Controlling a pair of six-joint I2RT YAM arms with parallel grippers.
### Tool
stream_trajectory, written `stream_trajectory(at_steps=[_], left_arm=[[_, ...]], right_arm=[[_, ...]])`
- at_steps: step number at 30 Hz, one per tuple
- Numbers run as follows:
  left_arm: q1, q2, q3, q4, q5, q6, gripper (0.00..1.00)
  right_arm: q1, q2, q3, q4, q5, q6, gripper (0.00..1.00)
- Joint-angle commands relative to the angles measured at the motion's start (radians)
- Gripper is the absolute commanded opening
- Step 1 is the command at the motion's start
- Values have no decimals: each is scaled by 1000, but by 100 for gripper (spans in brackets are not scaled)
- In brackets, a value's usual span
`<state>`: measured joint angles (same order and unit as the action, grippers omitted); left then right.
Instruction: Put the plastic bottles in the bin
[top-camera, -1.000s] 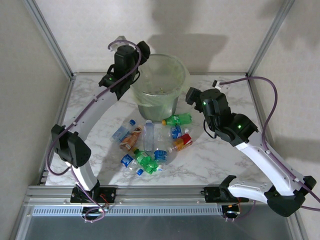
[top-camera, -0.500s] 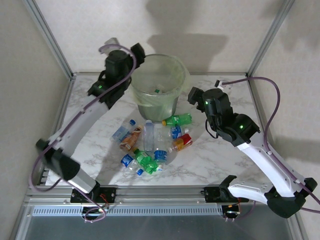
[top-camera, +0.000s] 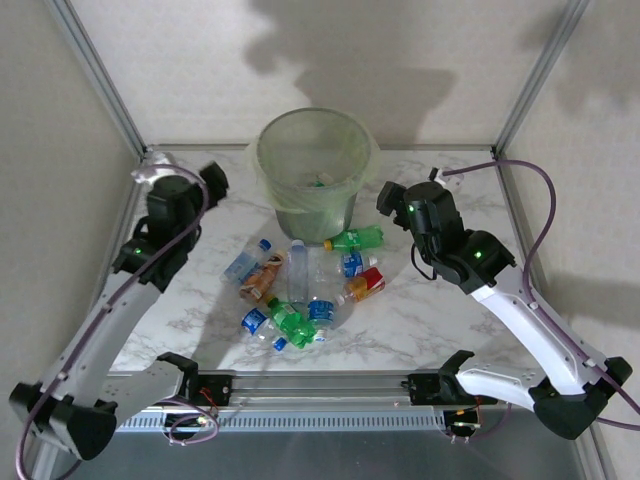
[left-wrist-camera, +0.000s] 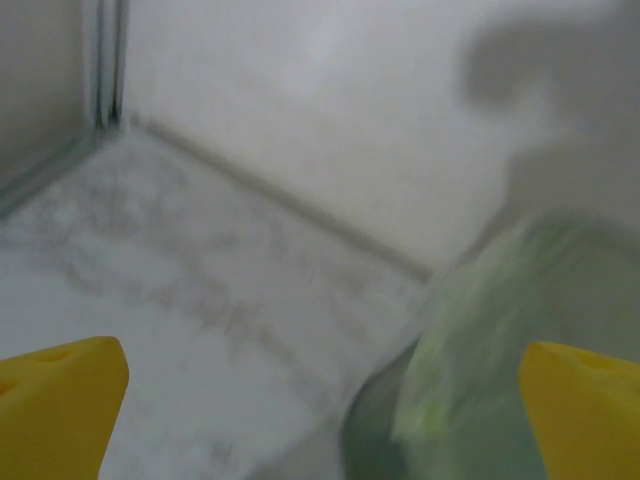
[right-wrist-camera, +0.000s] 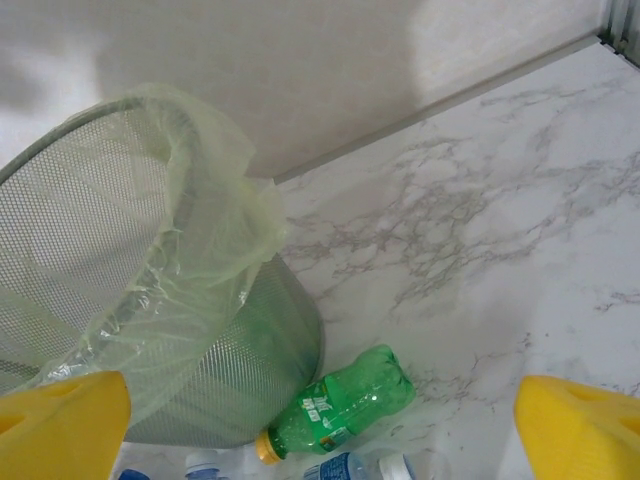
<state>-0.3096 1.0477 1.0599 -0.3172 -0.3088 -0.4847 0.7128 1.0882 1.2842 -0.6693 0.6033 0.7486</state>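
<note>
No legible text; label lettering on the green bottle (right-wrist-camera: 345, 405) and other plastic bottles (top-camera: 297, 268) illegibly small.

Even bright light; left wrist view blurred (motion smear).

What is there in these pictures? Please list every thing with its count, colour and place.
Table: one, white marble, under all.
Bin: one, pale green, bag-lined, far middle.
Bottles: about ten, green or clear with coloured labels, heaped before the bin.
Cables: two, purple, looping at both sides.
Arms: two, white and black, left and right.
Left tool: one, yellow fingers, open, left of the bin.
Right tool: one, yellow fingers, open, right of the bin.
</note>
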Motion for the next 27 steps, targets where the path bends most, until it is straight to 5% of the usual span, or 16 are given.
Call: stream_trajectory(at_steps=[1, 17, 27], left_arm=[[5, 57, -53, -128, 182, 43, 100], [-33, 338, -143, -133, 223, 72, 100], [-95, 436, -125, -151, 138, 91, 100]], right_arm=[[-13, -14, -16, 27, -8, 19, 99], [-13, -45, -64, 50, -32, 44, 99], [-13, -55, -66, 43, -32, 44, 99]])
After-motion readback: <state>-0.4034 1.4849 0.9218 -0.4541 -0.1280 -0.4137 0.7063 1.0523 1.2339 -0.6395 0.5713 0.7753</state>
